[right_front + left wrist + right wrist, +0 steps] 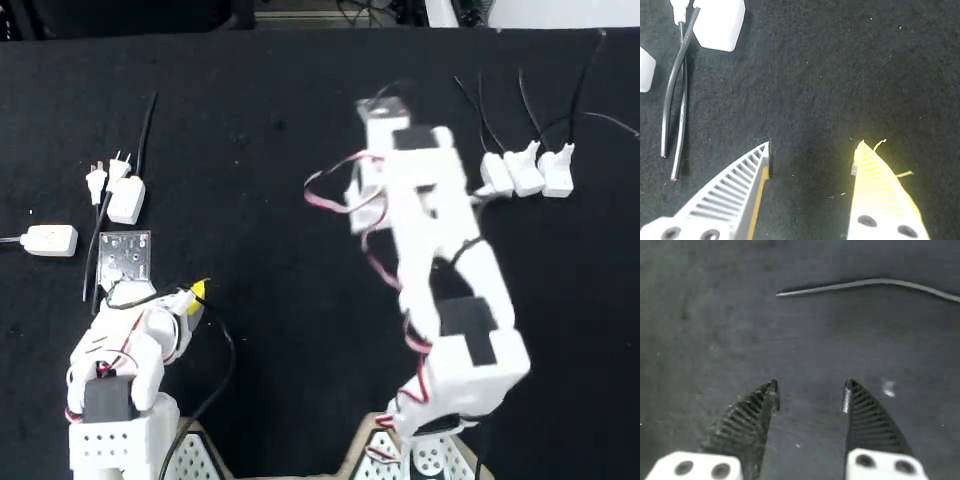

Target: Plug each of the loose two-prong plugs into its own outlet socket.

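Over the black desk (280, 200) stands the long right arm (440, 270), its tool (810, 385) spread apart above bare cloth. At the near left corner the left tool (813, 145) is also apart and holds nothing. A white outlet block (127, 202) lies at the far left, and the two loose plugs (97, 182) lie just beside it, their cords (675, 100) trailing. I judge the left tool should take one plug by its body, prongs free, square to the slots. The desk edge is close on that side; the middle gives open room.
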Available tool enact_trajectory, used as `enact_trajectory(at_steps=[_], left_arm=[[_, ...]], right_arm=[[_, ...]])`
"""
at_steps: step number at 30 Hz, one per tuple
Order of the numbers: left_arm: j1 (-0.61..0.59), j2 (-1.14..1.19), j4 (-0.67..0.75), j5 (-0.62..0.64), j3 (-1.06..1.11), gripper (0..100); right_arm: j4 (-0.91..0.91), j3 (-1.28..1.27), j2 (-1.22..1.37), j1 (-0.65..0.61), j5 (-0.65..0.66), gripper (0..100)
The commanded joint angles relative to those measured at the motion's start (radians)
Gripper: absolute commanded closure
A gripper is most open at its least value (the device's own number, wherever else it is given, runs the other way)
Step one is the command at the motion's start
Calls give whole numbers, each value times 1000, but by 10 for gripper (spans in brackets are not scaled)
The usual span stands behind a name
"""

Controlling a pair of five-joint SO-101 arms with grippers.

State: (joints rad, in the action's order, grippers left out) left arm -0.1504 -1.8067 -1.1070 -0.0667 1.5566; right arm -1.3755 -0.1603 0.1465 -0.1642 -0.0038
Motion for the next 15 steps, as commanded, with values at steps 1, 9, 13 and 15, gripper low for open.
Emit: enact_trajectory(at_steps=[1,9,13,15], left_arm=[[1,-5,-2,-12,-5,733],[1,-5,0,-12,-5,733],[1,-5,18,-12,8,733],[-1,-5,18,-12,12,733]], right_arm=[[155,-153,-134,-69,9,808],[377,-409,-194,-49,6,808],[382,-418,-197,-54,3,845],[384,-418,-211,-54,3,920]])
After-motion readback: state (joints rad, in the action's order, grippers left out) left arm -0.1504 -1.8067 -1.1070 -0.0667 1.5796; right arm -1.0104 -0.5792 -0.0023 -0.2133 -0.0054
